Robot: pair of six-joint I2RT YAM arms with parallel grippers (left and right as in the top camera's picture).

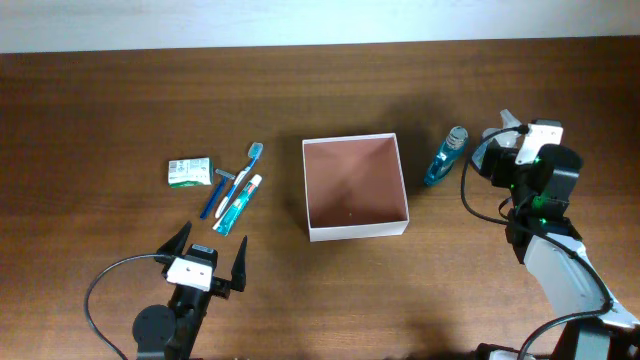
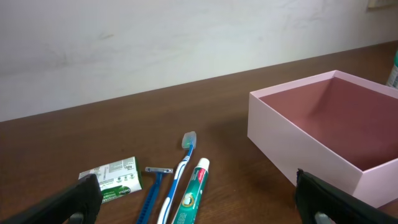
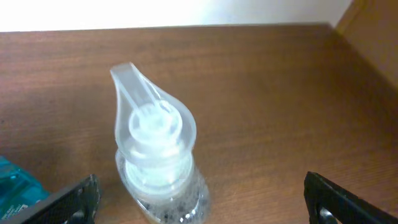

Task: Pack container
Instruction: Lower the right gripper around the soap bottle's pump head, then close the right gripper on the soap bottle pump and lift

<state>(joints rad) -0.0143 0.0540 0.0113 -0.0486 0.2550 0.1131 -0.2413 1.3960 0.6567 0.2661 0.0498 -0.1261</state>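
Note:
The container (image 1: 358, 231), a square shallow white box with a reddish-brown inside, stands open at the table's middle; it also shows in the left wrist view (image 2: 292, 146). Left of it lie a toothbrush (image 1: 232, 182), a razor (image 1: 222, 190), a toothpaste tube (image 1: 238, 206) and a green-and-white soap packet (image 1: 189, 172). My left gripper (image 1: 207, 258) is open and empty, just in front of these items (image 2: 205, 210). My right gripper (image 1: 503, 150) is open around a clear pump bottle (image 3: 155, 143), which stands nearer its left finger (image 3: 208, 208), not gripped.
A blue bottle (image 1: 445, 157) stands between the container and the pump bottle; its edge shows in the right wrist view (image 3: 15, 180). A pale wall runs along the table's far edge. Cables trail from both arms.

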